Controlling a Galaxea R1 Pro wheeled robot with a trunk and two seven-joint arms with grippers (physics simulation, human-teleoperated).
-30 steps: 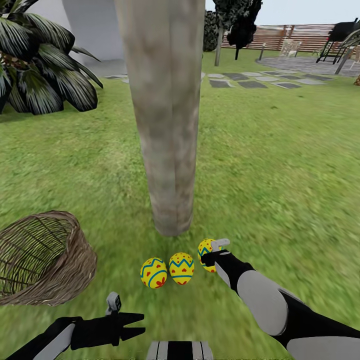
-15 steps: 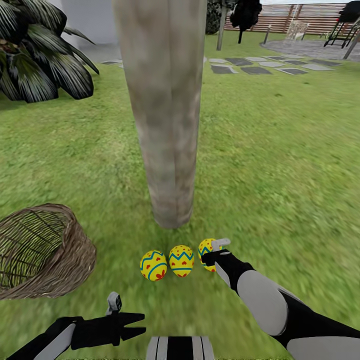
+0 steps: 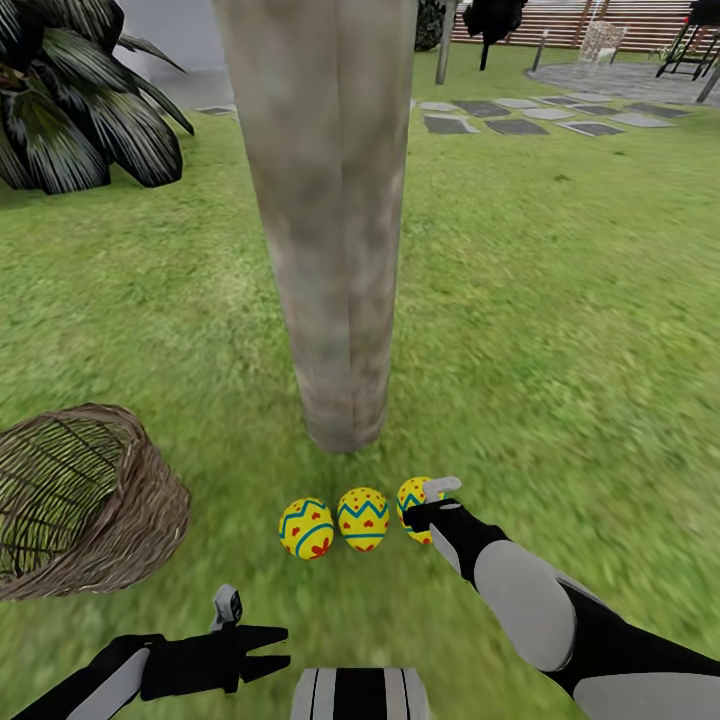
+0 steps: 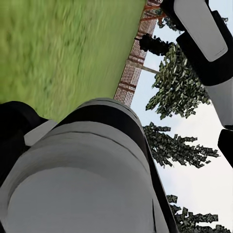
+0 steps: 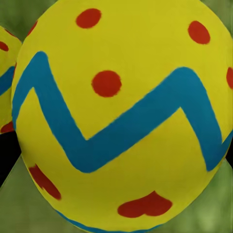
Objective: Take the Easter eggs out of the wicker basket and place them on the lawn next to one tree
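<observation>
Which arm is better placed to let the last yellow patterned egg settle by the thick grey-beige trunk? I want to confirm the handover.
Right. The right gripper is at the third yellow zigzag egg, beside the trunk; the left gripper hangs apart.

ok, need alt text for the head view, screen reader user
Three yellow Easter eggs with red and blue patterns lie in a row on the lawn at the foot of a thick grey-beige tree, the right gripper at the rightmost egg. The wicker basket stands upright to the left; the left gripper hovers low, apart from them.
</observation>
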